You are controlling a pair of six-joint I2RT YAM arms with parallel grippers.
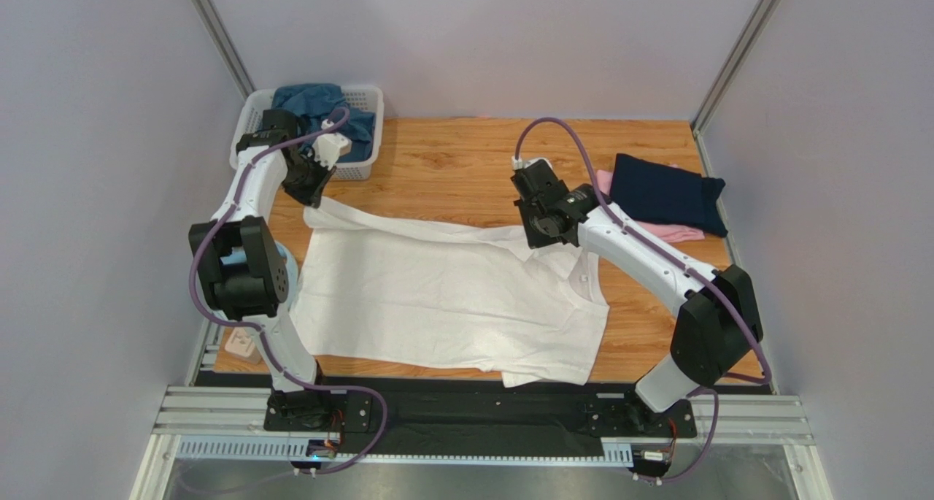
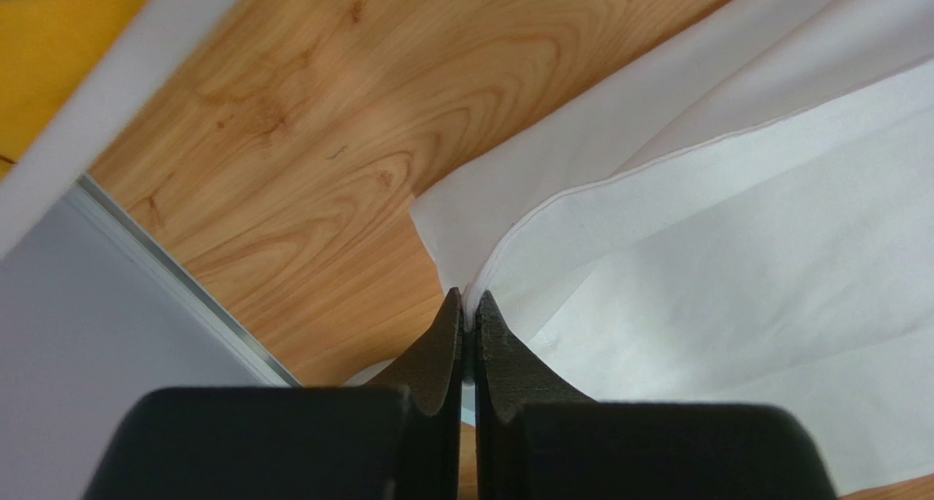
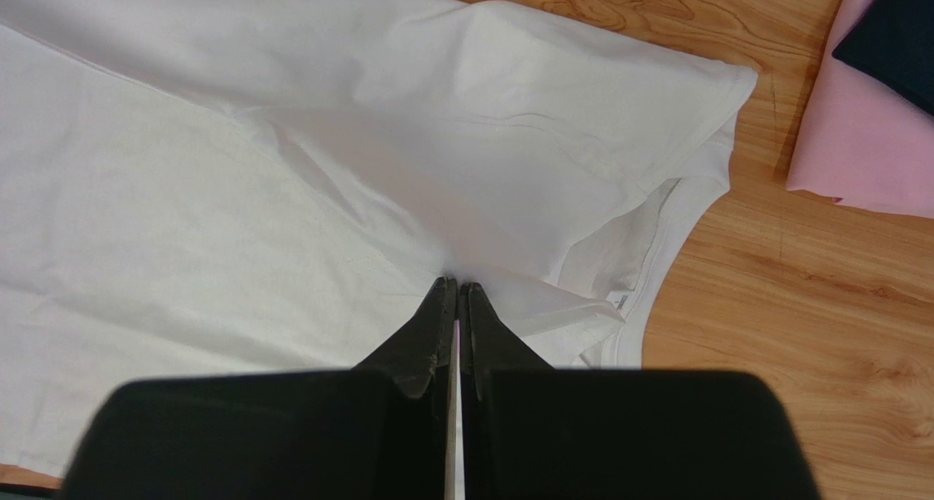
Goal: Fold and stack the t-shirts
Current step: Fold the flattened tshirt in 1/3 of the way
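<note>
A large white t-shirt (image 1: 450, 297) lies spread on the wooden table, its far edge lifted into a fold. My left gripper (image 1: 310, 190) is shut on the shirt's far left hem corner (image 2: 482, 270), the jaws (image 2: 468, 303) pinching the cloth. My right gripper (image 1: 545, 235) is shut on the white cloth near the collar (image 3: 647, 270), its jaws pinching the fabric (image 3: 456, 289). A folded navy t-shirt (image 1: 667, 191) lies on a folded pink t-shirt (image 1: 671, 233) at the far right. A teal-blue shirt (image 1: 312, 100) sits in the basket. Yellow cloth (image 2: 55, 24) shows in the left wrist view's corner.
A white slatted basket (image 1: 360, 161) stands at the far left corner behind the left arm. A light-blue object (image 1: 287, 272) sits beside the left arm. Grey walls close in left and right; the black rail runs along the near edge.
</note>
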